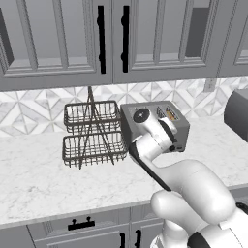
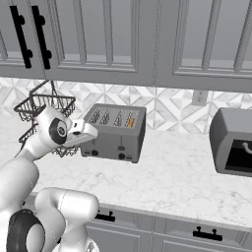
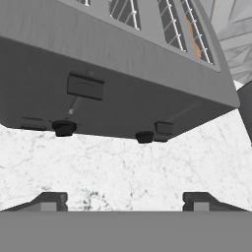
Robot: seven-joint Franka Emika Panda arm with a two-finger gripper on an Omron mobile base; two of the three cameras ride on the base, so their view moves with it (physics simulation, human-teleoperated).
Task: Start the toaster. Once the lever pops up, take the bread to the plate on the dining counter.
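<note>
The grey toaster stands on the marble worktop against the tiled wall. A tan sliver of the bread shows in its rightmost slot, also seen as bread. On the toaster's front face one dark lever sits high on the left, and a second tab sits low beside a black knob. My gripper is open with nothing between its fingertips, a short way in front of that face and slightly below the left lever. The plate and the dining counter are out of view.
A two-tier dark wire basket rack stands just left of the toaster. A dark grey appliance sits on the worktop to the right. Upper cabinets hang above; drawer fronts run below.
</note>
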